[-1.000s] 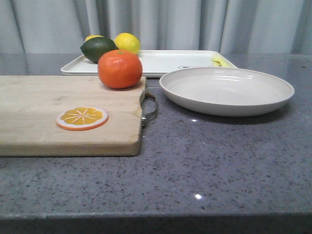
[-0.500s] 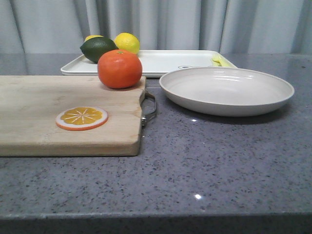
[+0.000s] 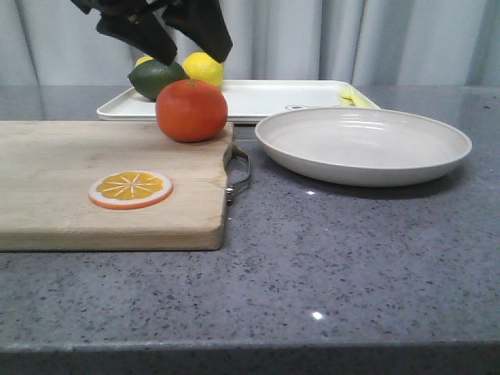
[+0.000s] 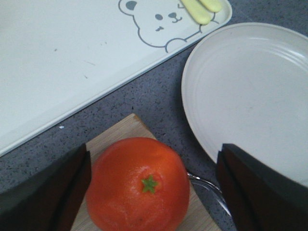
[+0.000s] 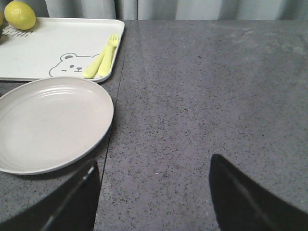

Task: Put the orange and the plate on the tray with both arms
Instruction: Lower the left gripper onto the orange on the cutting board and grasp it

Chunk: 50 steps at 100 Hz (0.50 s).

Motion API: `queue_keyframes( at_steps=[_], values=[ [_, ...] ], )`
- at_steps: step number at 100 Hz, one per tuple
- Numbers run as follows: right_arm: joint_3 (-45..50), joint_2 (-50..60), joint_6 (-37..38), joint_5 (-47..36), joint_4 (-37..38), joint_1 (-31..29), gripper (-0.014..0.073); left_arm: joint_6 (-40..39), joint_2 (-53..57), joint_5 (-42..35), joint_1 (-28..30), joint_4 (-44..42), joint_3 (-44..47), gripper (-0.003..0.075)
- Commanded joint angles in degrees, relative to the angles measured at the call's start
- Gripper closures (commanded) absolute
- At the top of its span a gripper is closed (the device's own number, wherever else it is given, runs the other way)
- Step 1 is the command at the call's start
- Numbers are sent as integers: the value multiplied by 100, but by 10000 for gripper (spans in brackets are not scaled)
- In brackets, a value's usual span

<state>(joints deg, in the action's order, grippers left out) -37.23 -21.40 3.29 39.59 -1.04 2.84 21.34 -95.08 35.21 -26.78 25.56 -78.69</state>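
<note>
One orange [image 3: 191, 110] sits at the cutting board's [image 3: 94, 187] far corner, beside the plate [image 3: 363, 144] and before the tray [image 3: 266, 100], while the left gripper [image 3: 164, 27] hovers above it, jaws spread wide and empty, seemingly lined up to grasp; the right gripper [image 5: 154, 192] hangs open, holding nothing.

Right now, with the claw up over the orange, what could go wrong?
1. The orange sits near the cutting board's corner edge; a nudge from the open left gripper might roll it off.
2. The plate lies close beside it, so one finger could bump the rim.
3. A lime and lemon already crowd that end of the tray.
</note>
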Motion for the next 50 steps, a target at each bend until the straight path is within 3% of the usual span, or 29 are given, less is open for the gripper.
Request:
queue_keyframes(
  at_steps=[1, 50],
  values=[
    [-200, -105, -8, -417, 35, -2, 99, 25, 103, -235, -53, 42, -229, 199],
    [-200, -105, -8, -417, 35, -2, 99, 25, -245, 14, -53, -176, -229, 199]
  ],
)
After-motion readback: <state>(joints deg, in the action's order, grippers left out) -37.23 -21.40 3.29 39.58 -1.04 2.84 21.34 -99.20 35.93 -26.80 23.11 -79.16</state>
